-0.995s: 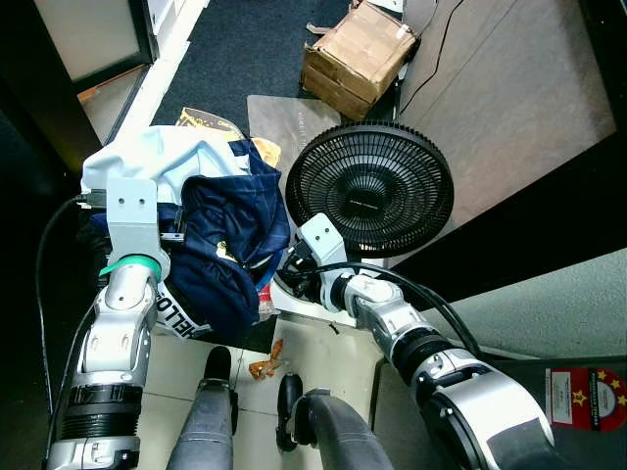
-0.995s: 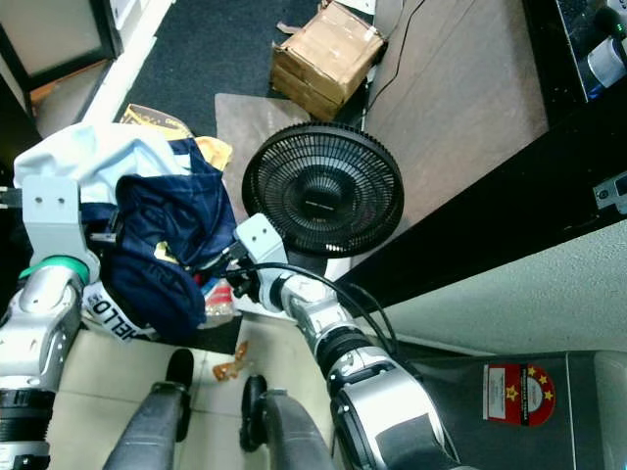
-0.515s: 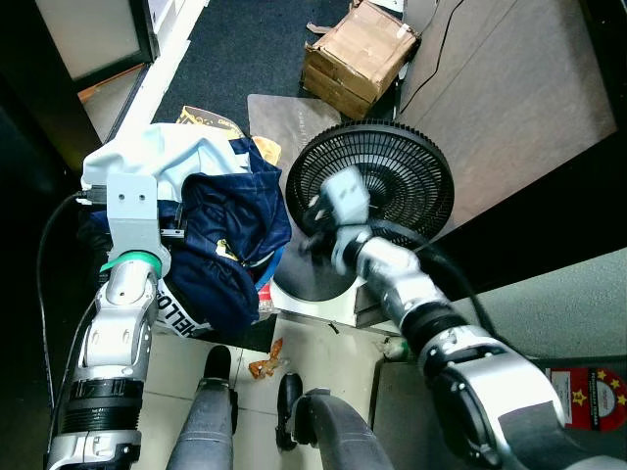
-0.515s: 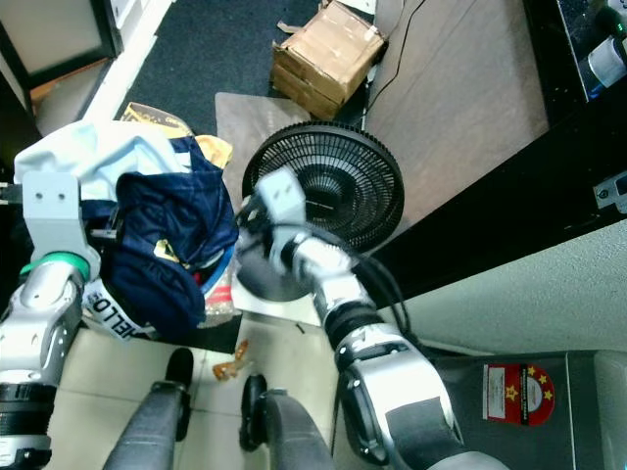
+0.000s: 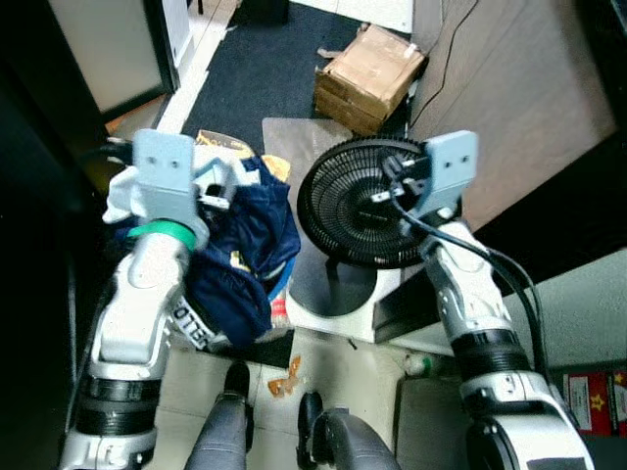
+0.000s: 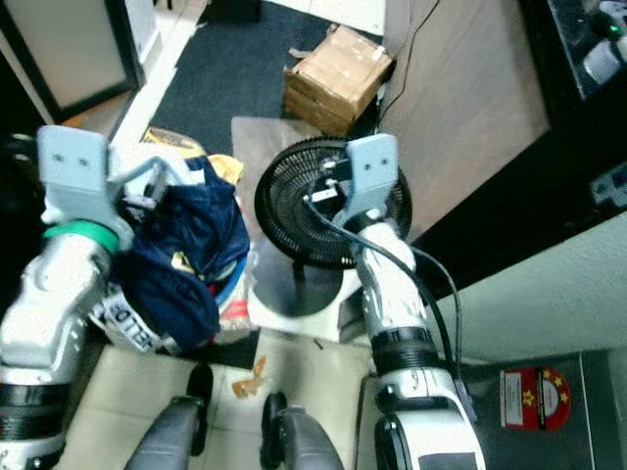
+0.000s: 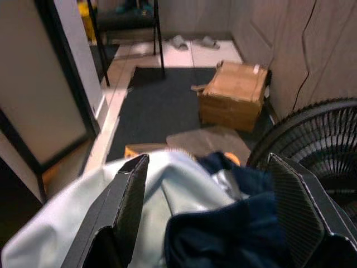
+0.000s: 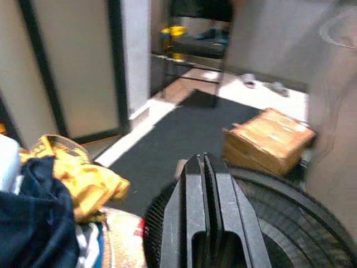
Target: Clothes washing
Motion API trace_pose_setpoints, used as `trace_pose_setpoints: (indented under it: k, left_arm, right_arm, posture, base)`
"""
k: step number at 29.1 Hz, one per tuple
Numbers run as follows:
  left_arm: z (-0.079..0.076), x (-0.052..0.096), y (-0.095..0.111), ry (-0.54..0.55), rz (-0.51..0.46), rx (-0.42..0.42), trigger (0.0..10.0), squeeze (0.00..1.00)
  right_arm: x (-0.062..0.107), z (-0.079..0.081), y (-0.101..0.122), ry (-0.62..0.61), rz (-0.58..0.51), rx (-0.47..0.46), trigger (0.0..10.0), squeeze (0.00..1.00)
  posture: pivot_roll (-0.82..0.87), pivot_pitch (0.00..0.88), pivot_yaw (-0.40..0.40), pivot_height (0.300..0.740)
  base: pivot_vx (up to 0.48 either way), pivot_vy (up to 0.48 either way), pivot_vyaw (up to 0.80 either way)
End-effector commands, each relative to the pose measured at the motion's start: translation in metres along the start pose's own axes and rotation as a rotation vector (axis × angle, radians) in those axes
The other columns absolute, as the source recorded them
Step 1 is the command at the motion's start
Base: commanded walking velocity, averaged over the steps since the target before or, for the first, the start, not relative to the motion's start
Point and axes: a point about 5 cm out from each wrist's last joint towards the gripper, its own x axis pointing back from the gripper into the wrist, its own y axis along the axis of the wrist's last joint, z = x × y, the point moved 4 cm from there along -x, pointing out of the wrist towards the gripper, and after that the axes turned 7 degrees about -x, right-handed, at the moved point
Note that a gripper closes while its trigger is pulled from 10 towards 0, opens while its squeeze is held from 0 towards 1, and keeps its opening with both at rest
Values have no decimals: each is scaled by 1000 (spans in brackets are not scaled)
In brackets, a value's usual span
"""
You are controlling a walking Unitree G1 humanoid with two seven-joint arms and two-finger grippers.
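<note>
Left eye view shows the left claw [image 5: 211, 186] raised, fingers [image 7: 125, 192] spread wide and held above a bundle of clothes [image 5: 235, 245], pale cloth and navy cloth heaped just under and ahead of it. It does not grip the bundle. Right of the clothes stands a fan [image 5: 372, 211]. The right claw [image 8: 205, 190] is clenched on nothing, lifted in front of the fan, with a box [image 5: 377, 73] on the floor beyond. The washer is partly visible at the lower right, and the washing looks barely begun: clothes gathered, loading still to do.
</note>
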Motion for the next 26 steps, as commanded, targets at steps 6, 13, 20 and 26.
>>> trace_pose_setpoints:
  k: [6,13,20,26]
  left_arm:
    - [-6,-1,-8,-26,23,-11,10000,0]
    - [4,2,-17,6,45,-22,10000,0]
    - [5,0,-18,25,40,-4,10000,0]
    - [5,-2,-17,33,37,8,10000,0]
  right_arm:
    - [16,-2,-12,-65,53,-42,10000,0]
    - [9,25,-21,-11,75,-78,10000,0]
    - [7,26,-20,-7,84,-76,10000,0]
    - [6,25,-19,-6,87,-75,10000,0]
  posture:
    - [-6,65,-24,740]
    - [22,18,-43,740]
    - [22,11,-53,740]
    - [19,8,-55,740]
  base:
    - [0,0,0]
    - [0,0,0]
    - [0,0,0]
    - [0,0,0]
